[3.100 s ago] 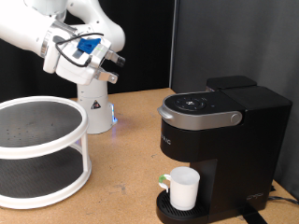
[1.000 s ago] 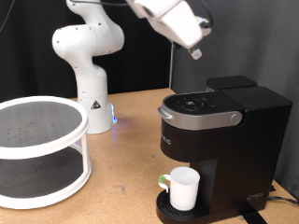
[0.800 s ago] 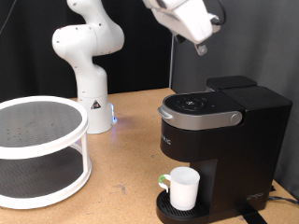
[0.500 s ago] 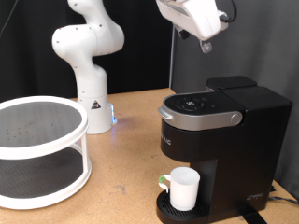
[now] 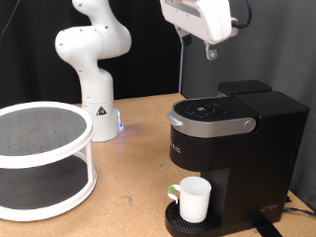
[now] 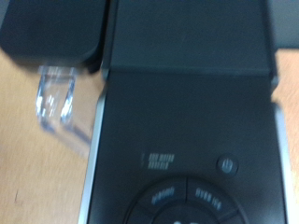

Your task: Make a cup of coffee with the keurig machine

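Coffee gear sits toward the table's (image 5: 138, 168) right edge as the exterior view shows it: the keurig machine (image 5: 237, 148), a boxy black unit with a grey-silver arched lid handle (image 5: 209, 126), stands near the front right corner with its lid down. On its round drip base (image 5: 183, 219), directly under the brew head, stands the cup (image 5: 194, 199), small and white, upright, with a bit of green just beside it on the side facing the table's left edge.

Above the machine, well clear of it, hangs the tool (image 5: 210, 51), carried by the white hand at the exterior view's top. It hovers over the front part of the machine, touching nothing. One dark fingertip points downward; whether the fingers are apart or together cannot be told from either view, and nothing is seen between them.

The wrist view looks straight down on the machine's top (image 6: 187, 112): the flat black lid, the round button cluster (image 6: 182, 196) with a power symbol, and a clear plastic part (image 6: 58, 103) beside the body, all rather blurred.

A white two-tier round rack (image 5: 39, 158) stands at the table's left edge, and the arm's white base (image 5: 97, 109) rises near the back edge.
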